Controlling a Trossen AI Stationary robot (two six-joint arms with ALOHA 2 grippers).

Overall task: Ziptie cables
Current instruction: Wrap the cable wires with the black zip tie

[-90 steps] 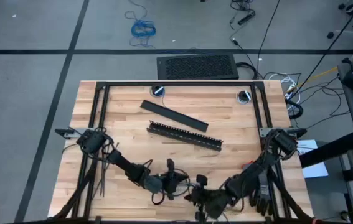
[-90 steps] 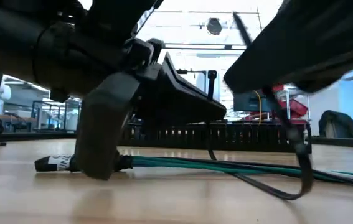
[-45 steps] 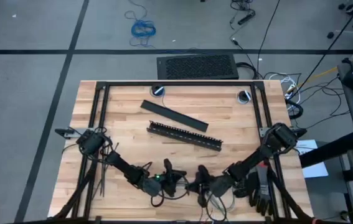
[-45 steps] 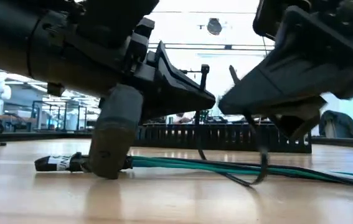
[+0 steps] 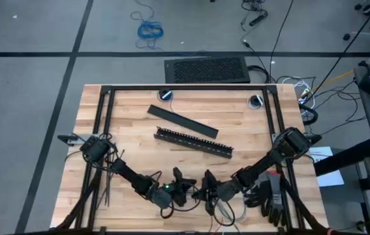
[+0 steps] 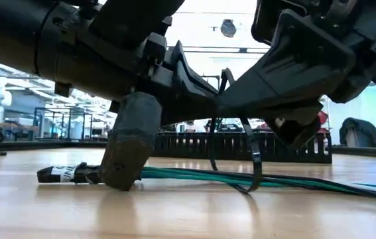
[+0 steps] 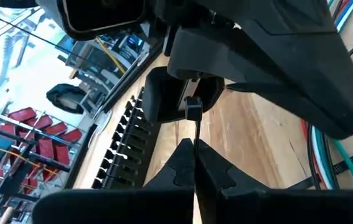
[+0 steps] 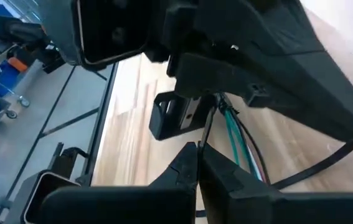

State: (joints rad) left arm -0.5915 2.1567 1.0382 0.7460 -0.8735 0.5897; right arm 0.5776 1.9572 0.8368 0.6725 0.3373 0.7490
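Observation:
The cables (image 6: 194,174), a bundle of thin green, black and pale wires, lie along the table near its front edge, with a labelled end (image 6: 58,174) at one side. A black ziptie (image 6: 254,169) loops down under the bundle, and both its ends rise to my grippers. My left gripper (image 5: 183,189) and right gripper (image 5: 204,190) meet tip to tip above the cables, each shut on the ziptie. In the left wrist view the ziptie's small square head (image 7: 193,109) stands just beyond my left fingertips. My left gripper pinches the ziptie's strip (image 7: 195,134) between its two fingertips, just behind the head. The fingers come level from the table's left, and the strip runs on between them. The loop hangs below, around the cables. My right gripper pinches the ziptie's other end (image 8: 203,138) between its two fingertips. The fingers come level from the table's right, toward the left gripper. The strip runs on from them to the left gripper's fingers (image 8: 182,118).
A black slotted bar (image 5: 194,142) and a flat black bar (image 5: 181,121) lie slantwise in the table's middle. Spare thin black strips (image 5: 106,189) lie by the left arm's base. A black frame (image 5: 185,88) runs along the table's far and side edges.
My right gripper has gone toward the table's left and far side, up to the left gripper's tips, taking the ziptie's end with it. The ziptie, before a long slack curve trailing right on the table, now stands as a narrow upright loop around the cables.

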